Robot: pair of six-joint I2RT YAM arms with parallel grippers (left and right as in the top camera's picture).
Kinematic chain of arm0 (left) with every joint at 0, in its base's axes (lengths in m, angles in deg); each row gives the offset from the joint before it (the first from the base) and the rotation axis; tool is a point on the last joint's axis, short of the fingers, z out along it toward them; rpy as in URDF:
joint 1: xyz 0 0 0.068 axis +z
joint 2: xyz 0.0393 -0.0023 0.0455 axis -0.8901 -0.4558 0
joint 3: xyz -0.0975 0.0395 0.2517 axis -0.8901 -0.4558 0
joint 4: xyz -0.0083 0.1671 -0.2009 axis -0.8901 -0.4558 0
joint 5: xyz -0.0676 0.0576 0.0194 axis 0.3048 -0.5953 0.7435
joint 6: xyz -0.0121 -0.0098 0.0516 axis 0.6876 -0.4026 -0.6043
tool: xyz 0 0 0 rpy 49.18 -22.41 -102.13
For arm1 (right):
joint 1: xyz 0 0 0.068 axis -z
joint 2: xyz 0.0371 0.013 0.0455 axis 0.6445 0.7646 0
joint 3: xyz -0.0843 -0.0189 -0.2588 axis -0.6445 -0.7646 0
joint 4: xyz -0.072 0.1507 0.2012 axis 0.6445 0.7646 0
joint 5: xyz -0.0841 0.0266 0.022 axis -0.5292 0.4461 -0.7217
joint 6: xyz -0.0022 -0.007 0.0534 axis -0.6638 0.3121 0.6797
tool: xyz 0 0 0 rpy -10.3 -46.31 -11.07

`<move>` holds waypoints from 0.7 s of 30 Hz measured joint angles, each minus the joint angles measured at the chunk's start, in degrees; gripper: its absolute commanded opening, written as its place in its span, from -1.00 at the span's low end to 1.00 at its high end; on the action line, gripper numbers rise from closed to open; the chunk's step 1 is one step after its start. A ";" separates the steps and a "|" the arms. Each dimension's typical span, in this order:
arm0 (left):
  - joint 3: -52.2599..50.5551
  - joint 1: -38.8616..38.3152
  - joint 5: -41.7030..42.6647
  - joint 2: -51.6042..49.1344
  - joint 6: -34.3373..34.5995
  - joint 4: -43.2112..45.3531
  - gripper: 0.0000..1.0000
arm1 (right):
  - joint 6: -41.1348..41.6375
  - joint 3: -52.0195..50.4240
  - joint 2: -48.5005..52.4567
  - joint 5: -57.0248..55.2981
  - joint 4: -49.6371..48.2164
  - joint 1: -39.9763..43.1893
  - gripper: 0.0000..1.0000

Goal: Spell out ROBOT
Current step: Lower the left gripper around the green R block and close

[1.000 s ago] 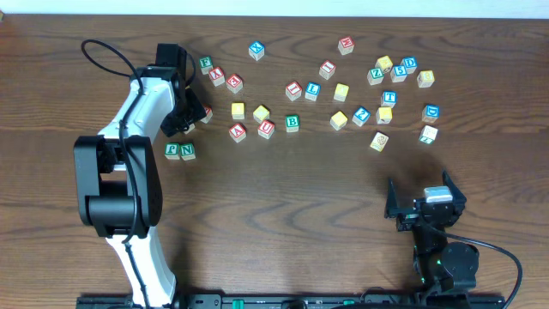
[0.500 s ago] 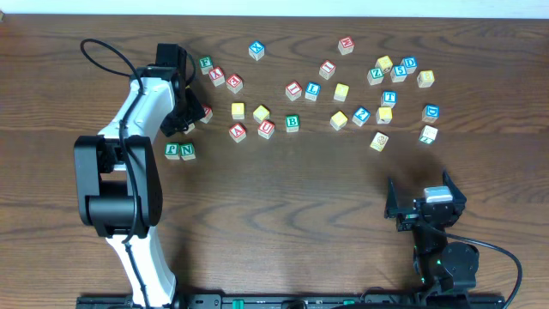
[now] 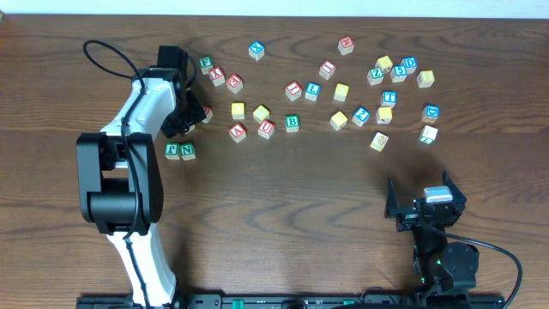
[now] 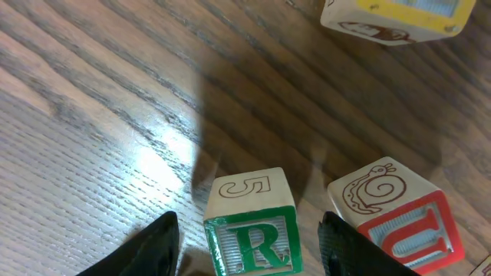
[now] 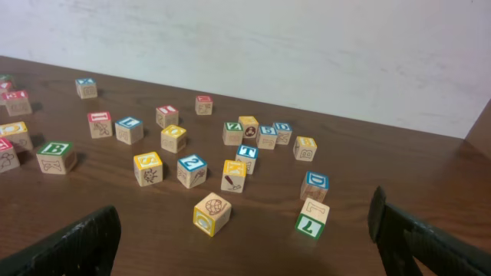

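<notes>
Left gripper [image 4: 247, 224] straddles the green R cube [image 4: 253, 241], jaws spread, gaps either side. Centre, close squarely, and keep clear of the red U cube [image 4: 406, 222].

Top-down overhead, 2 low wrist views

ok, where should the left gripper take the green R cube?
Pinch its two opposite side faces, coming straight down. The R cube sits flat between the left gripper's open fingers; the red U cube stands close beside, so one finger must fit that gap.
</notes>
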 measured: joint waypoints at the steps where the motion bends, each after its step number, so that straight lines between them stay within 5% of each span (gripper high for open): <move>1: 0.00 0.00 0.00 0.00 0.02 0.00 0.15 | 0.00 0.00 0.00 0.00 0.00 0.00 0.99; 21: 0.00 0.00 -0.02 -2.25 0.22 0.63 0.02 | 0.02 0.00 0.00 0.00 0.00 0.00 0.99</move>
